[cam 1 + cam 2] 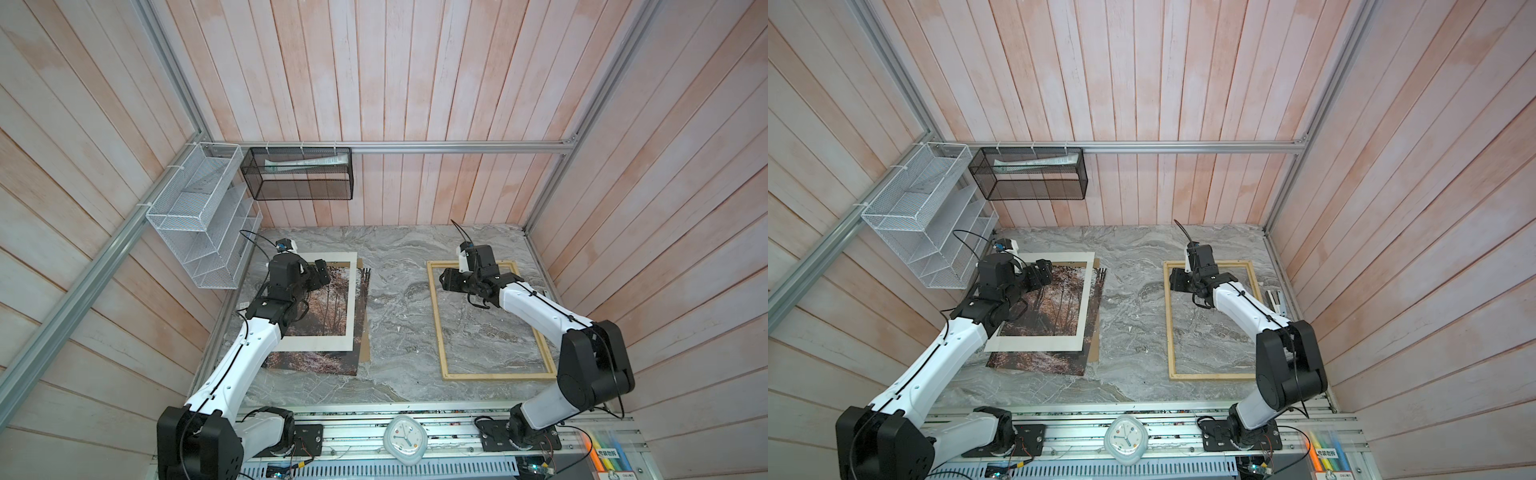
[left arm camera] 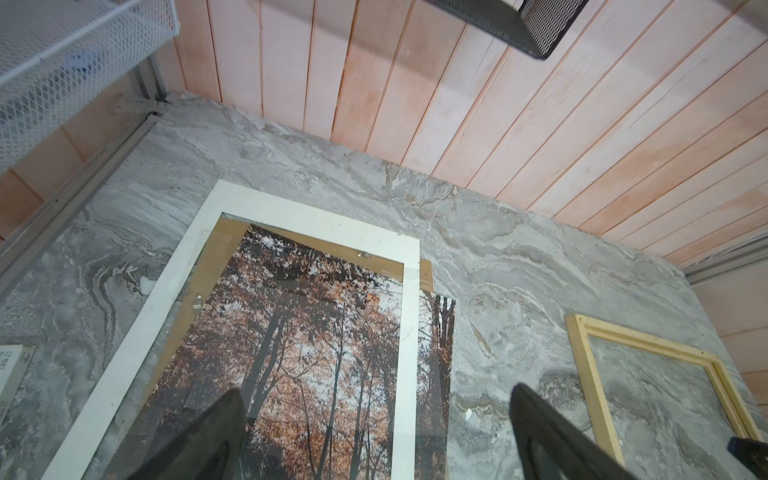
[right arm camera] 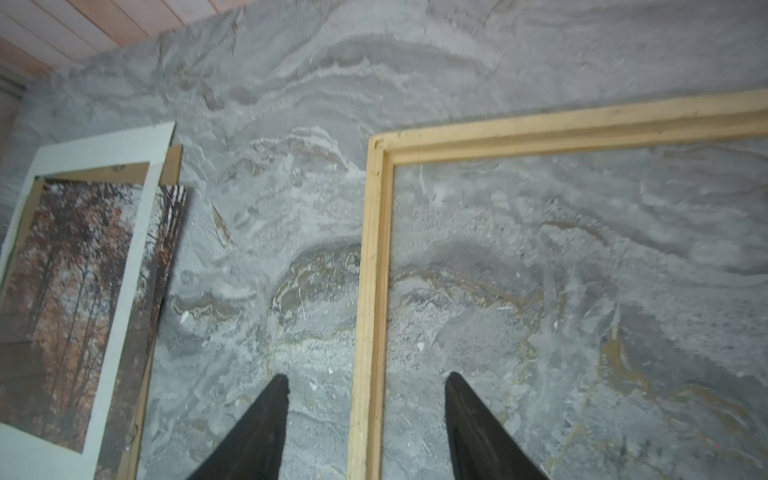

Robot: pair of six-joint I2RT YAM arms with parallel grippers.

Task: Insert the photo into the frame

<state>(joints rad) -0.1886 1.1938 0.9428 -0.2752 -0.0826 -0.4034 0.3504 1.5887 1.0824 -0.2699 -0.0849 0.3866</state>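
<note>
Well, photo point(image 1: 328, 303) lay under mat point(image 1: 352, 291) on the surface point(image 1: 395, 291), well apart from frame point(image 1: 436, 316). Left end effector point(image 2: 376, 388) hung wide open, empty, above it. Right end effector point(image 3: 365, 376) sat part-open astride a frame slat, gripping nothing. Risk: mat could snag photo on pull.

White arm shells point(image 1: 249, 345), black joints point(image 1: 594, 365), thin black cables point(image 1: 460, 232)

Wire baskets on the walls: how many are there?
2. A white mesh rack hangs from the rail on the left wall. A black mesh basket hangs from the rail on the back wall, right beside it. No others show in any view.
</note>
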